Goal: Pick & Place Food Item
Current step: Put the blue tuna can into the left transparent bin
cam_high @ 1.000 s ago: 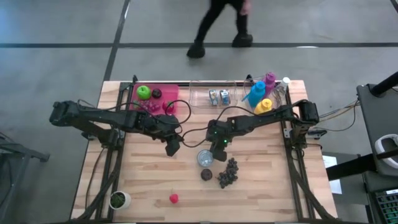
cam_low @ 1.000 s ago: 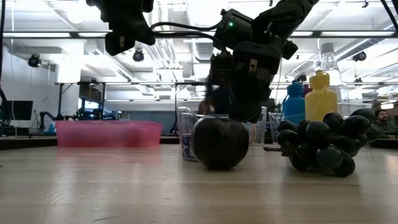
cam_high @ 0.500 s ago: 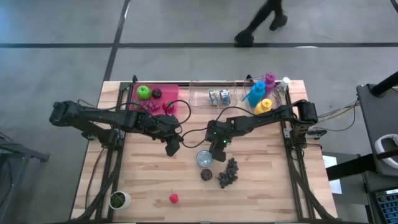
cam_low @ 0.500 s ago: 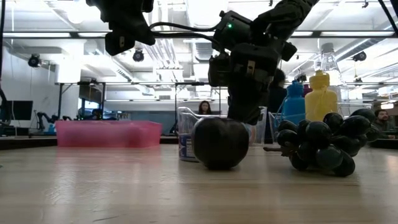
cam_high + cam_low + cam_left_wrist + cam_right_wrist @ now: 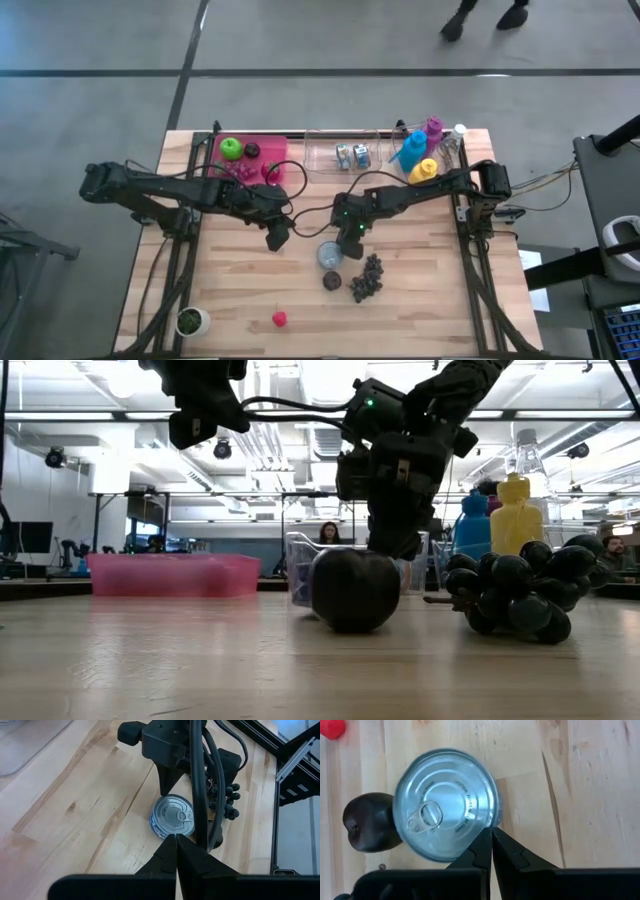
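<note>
Both arms reaching inward over mid-table, left gripper (image 5: 277, 239) and right gripper (image 5: 352, 235) with fingers pressed together.

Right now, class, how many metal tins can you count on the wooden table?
3: one silver pull-tab tin mid-table beside the dark plum, two more tins in the clear tray at the back. Others may be hidden.

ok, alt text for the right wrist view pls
Looking down past the right gripper, its fingers shut with tips at the edge of a silver pull-tab can standing on the wooden table. A dark plum sits against the can's far side, and part of a red item shows at the frame corner.
</note>
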You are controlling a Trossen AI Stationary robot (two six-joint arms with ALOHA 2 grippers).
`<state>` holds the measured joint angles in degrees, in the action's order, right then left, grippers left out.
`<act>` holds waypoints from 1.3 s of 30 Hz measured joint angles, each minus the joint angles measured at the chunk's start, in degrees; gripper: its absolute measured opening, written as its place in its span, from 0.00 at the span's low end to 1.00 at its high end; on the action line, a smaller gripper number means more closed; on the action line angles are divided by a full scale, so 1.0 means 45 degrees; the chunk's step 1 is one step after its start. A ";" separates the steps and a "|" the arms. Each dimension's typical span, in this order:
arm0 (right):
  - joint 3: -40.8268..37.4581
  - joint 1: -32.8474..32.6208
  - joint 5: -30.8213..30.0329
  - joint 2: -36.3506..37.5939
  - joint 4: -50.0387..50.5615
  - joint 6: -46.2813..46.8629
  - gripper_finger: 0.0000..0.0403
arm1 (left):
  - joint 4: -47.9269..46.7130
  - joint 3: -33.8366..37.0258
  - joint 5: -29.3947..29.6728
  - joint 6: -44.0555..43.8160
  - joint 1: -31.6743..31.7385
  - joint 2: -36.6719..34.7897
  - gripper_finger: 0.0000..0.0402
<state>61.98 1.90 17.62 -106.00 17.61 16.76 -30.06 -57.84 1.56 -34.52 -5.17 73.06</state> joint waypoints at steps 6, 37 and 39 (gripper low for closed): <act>0.0010 0.0047 -0.0295 -0.0131 0.0250 -0.0021 0.02 | 0.0000 0.0000 -0.0004 -0.0005 -0.0005 0.0000 0.01; 0.0044 0.0197 -0.0595 0.0066 0.0531 0.0047 0.02 | 0.0005 0.0000 -0.0004 -0.0034 0.0000 0.0000 0.01; 0.0049 0.0209 -0.0609 0.0274 0.0737 0.0047 0.02 | 0.0005 0.0000 -0.0004 -0.0034 0.0000 0.0000 0.01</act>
<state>62.19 2.84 14.88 -104.76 20.92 16.97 -30.04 -57.84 1.54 -34.68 -5.17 73.06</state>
